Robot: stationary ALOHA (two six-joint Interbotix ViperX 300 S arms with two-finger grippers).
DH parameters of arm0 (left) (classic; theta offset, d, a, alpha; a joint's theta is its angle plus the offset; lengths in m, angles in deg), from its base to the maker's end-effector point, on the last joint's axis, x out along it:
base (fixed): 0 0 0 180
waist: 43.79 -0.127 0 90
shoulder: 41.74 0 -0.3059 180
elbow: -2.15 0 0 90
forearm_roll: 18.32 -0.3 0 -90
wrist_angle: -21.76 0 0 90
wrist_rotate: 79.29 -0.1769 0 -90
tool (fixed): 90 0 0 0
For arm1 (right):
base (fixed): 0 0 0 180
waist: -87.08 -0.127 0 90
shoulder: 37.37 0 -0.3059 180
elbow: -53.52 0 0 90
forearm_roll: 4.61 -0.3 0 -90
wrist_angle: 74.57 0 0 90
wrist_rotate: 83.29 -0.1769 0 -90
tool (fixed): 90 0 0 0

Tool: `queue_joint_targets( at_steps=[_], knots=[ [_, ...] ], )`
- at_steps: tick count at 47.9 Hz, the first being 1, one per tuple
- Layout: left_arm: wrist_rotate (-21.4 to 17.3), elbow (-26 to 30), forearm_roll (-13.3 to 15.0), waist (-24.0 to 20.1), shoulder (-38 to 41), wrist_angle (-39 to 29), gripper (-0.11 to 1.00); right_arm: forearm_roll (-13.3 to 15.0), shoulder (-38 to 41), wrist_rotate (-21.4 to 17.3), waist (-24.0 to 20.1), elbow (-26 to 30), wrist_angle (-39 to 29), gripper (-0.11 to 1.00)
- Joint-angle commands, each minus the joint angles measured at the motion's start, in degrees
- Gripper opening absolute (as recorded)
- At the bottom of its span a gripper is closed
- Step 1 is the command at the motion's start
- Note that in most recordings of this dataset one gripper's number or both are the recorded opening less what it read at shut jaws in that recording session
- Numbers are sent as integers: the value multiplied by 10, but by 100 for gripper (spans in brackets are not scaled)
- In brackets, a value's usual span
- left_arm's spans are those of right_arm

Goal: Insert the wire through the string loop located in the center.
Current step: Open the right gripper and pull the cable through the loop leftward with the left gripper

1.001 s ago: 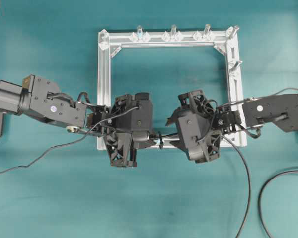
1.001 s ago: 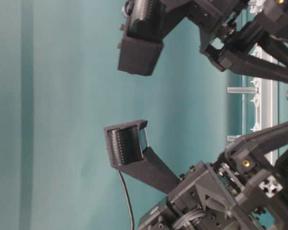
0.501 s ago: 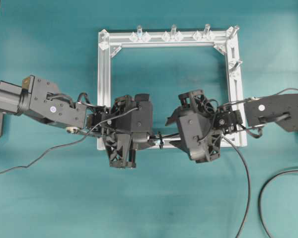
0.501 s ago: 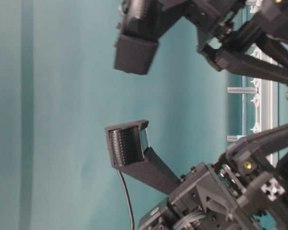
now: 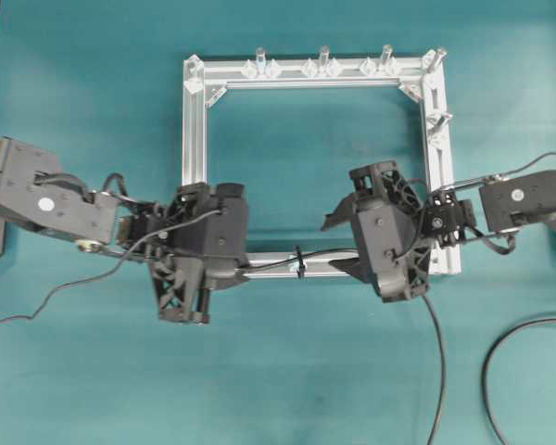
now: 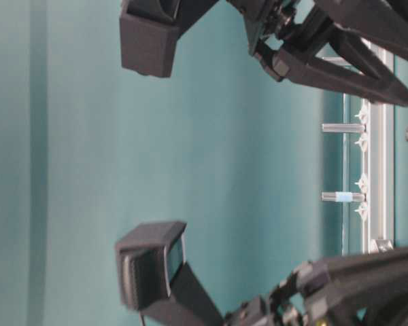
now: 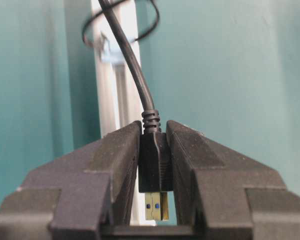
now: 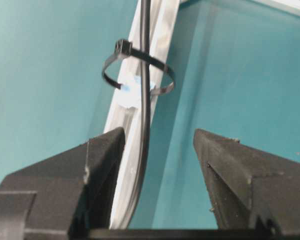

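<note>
The left gripper [image 7: 155, 172] clamps the wire [image 7: 132, 60] by its metallic plug; the right gripper [image 8: 157, 165] gapes. Both arms have drawn apart, wire threading the string loop [image 8: 138, 75].

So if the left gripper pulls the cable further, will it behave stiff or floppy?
Probably floppy: the cable curves away from the plug clamped in the left gripper. It seems light, and likely slides easily, since it passes loosely through the loop.

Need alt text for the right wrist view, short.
The black wire runs through the string loop tied on the silver frame bar. The open right hand sits below with the wire between its fingers, over teal table.
</note>
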Motion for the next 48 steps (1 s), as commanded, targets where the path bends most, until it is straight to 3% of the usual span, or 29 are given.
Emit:
queue_joint_targets(
  at_steps=[1,25,38,48],
  knots=[
    [11,-8,0,6,-30,-3,20,-1,-17,-1,-2,3,2,61],
    [90,-134,0,18,-136,-4,19,-3,-18,-1,-2,4,0,61],
    [95,-192,0,19,-192,-4,19,-3,-18,-1,-3,8,-9,61],
    [95,-200,0,19,-193,-4,19,-4,-17,-1,-2,9,-9,61]
  ],
)
